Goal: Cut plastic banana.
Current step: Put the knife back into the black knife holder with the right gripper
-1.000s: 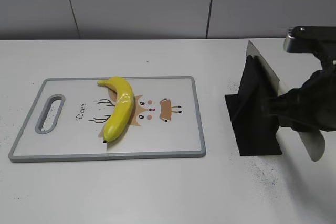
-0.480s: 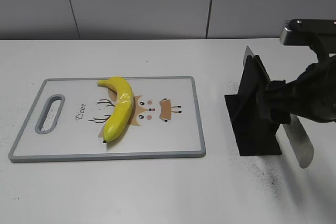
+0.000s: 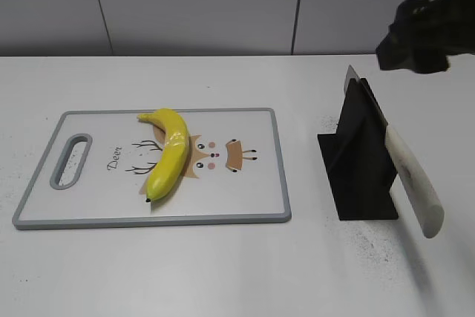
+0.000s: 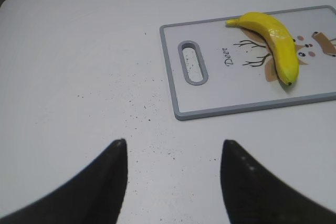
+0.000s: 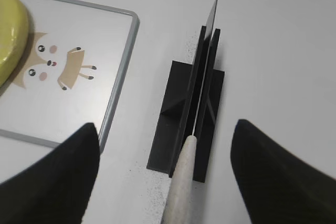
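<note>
Lying at centre-left of the exterior frame: plastic banana on cutting board, long axis running diagonally. Left hand: wide, empty, over bare desk. Right hand: wide, above knife in stand, nearer the tool.

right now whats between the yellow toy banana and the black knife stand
The exterior view shows only the white deer-print cutting board under the glossy yellow plastic banana, then bare white table up to the black knife stand.
</note>
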Tool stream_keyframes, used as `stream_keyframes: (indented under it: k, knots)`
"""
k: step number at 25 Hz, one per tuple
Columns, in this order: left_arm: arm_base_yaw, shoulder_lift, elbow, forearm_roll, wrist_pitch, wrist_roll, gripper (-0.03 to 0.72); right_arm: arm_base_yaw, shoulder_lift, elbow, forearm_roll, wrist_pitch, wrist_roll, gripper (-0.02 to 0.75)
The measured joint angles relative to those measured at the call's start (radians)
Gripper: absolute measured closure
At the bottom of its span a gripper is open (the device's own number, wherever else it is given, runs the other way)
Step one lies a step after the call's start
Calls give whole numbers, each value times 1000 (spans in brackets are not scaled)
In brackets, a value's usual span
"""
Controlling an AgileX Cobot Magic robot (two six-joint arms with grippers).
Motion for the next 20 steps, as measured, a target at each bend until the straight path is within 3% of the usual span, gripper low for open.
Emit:
stream_keyframes:
  k: [4,9,20]
  knots:
    - [0,0,0,0,0,0,149,0,-118,-32,92,131,-256,148]
    - [0,0,0,0,0,0,148,0,-286,-12,161,330,-340,148]
    - [0,0,0,-2,0,0,165,0,-763,395,171,338,-348,148]
